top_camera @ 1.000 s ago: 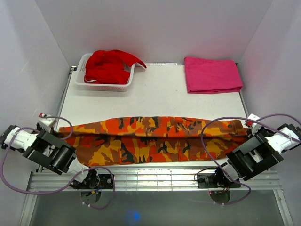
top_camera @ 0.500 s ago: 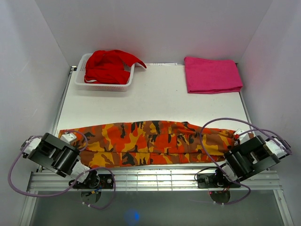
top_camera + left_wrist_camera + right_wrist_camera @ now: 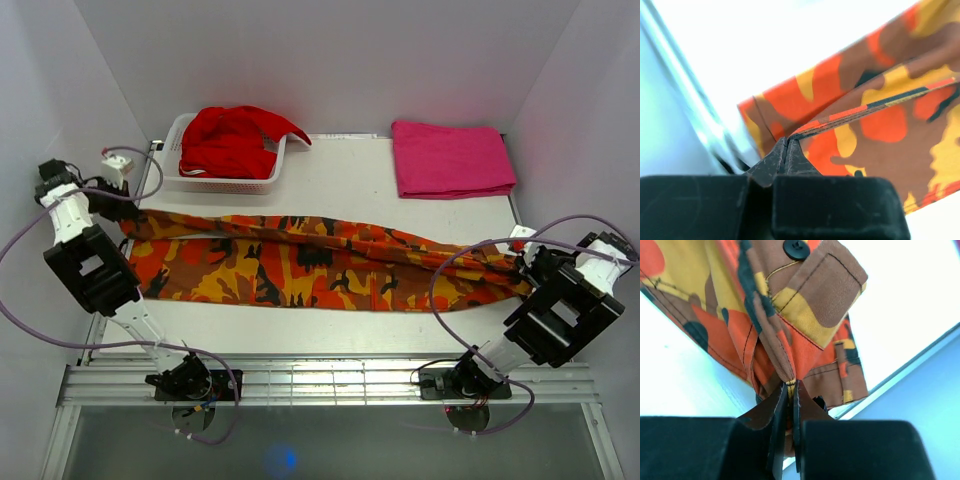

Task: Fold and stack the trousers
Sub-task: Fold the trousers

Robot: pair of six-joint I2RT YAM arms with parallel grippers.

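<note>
I count one pair of camouflage trousers (image 3: 310, 262), one white table (image 3: 340, 195), one white basket (image 3: 215, 181), one red garment (image 3: 232, 140) and one folded pink cloth (image 3: 450, 158). There are two robot arms, a left arm (image 3: 90, 265) and a right arm (image 3: 560, 320).

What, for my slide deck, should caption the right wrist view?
Right tool pinches a seam of the camouflage trousers near a black button.

At the back left of your counter (image 3: 340, 190) you have a white basket (image 3: 215, 183) holding a crumpled red garment (image 3: 230, 140); the folded pink cloth (image 3: 452, 158) lies flat at back right, well apart from it.
</note>
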